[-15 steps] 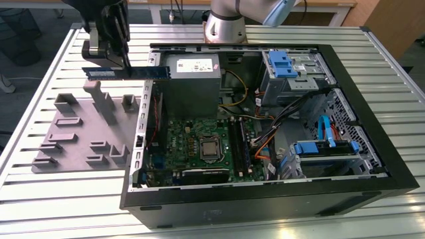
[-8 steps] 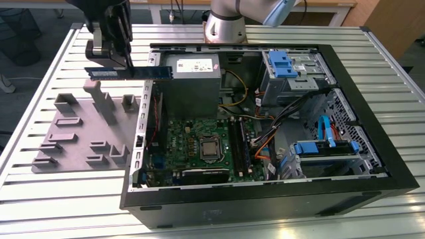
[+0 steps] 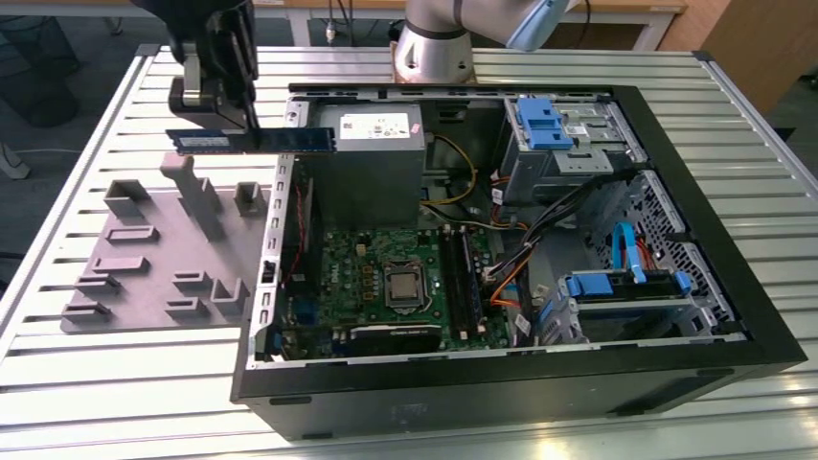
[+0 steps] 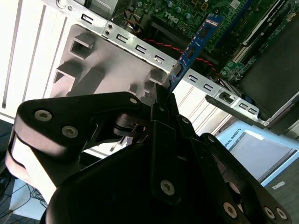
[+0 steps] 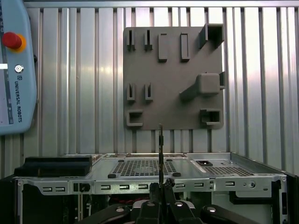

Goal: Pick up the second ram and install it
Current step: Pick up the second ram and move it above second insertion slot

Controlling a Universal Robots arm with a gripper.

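The second ram [image 3: 287,140] is a long blue stick held level in the air, above the left wall of the open computer case [image 3: 715,287] and beside the power supply [image 3: 371,134]. My gripper [image 3: 237,129] is shut on the stick near its middle. In the second wrist view the ram [image 4: 196,49] juts out from my gripper [image 4: 163,100] toward the green motherboard [image 4: 187,14]. In the first wrist view the ram [image 5: 160,149] appears edge-on above my gripper [image 5: 161,191]. The motherboard [image 3: 371,254] lies inside the case, with long dark slots [image 3: 461,278] at its right.
A grey fixture plate [image 3: 153,259] with raised holders lies on the slatted table at the exterior view's left of the case. The arm's base [image 3: 435,48] stands behind the case. Blue drive cages [image 3: 550,125] and cables fill the case's right side. A teach pendant [image 5: 14,70] rests on the table.
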